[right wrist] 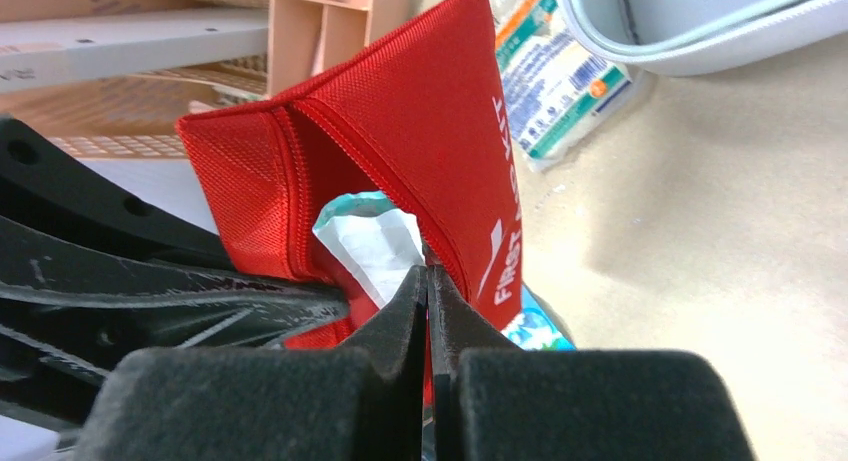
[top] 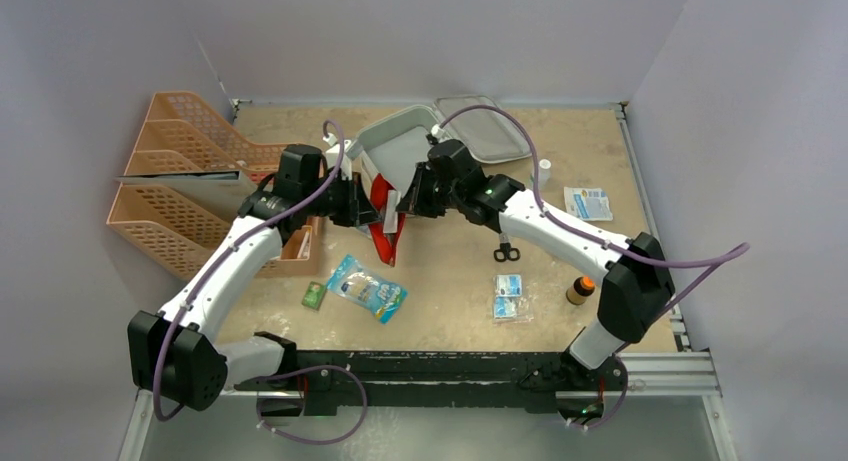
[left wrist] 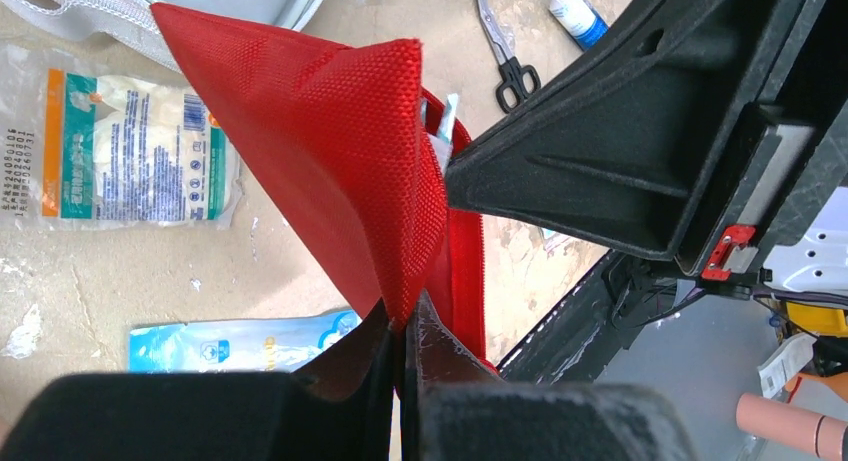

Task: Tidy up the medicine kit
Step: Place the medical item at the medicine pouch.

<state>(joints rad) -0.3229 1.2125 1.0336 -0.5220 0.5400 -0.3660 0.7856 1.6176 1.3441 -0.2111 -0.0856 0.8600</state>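
Observation:
The medicine kit (top: pixel 395 146), a pale grey case, lies open at the back centre with its lid (top: pixel 495 131) folded to the right; an edge of it shows in the right wrist view (right wrist: pixel 700 26). A flat red first-aid pouch (top: pixel 386 226) is held up in front of it between both grippers. My left gripper (left wrist: pixel 405 326) is shut on one edge of the pouch (left wrist: pixel 330 131). My right gripper (right wrist: pixel 428 276) is shut on the opposite edge of the pouch (right wrist: pixel 400 131). The pouch mouth gapes and a white-and-teal packet (right wrist: pixel 370 236) sticks out of it.
Orange mesh file trays (top: pixel 190 181) stand at the left. On the table lie a blue packet (top: pixel 367 288), a small green box (top: pixel 314 295), scissors (top: pixel 506 251), small packets (top: pixel 509 296), a brown bottle (top: pixel 579 290), a flat packet (top: pixel 587 202) and a gauze packet (left wrist: pixel 130 146).

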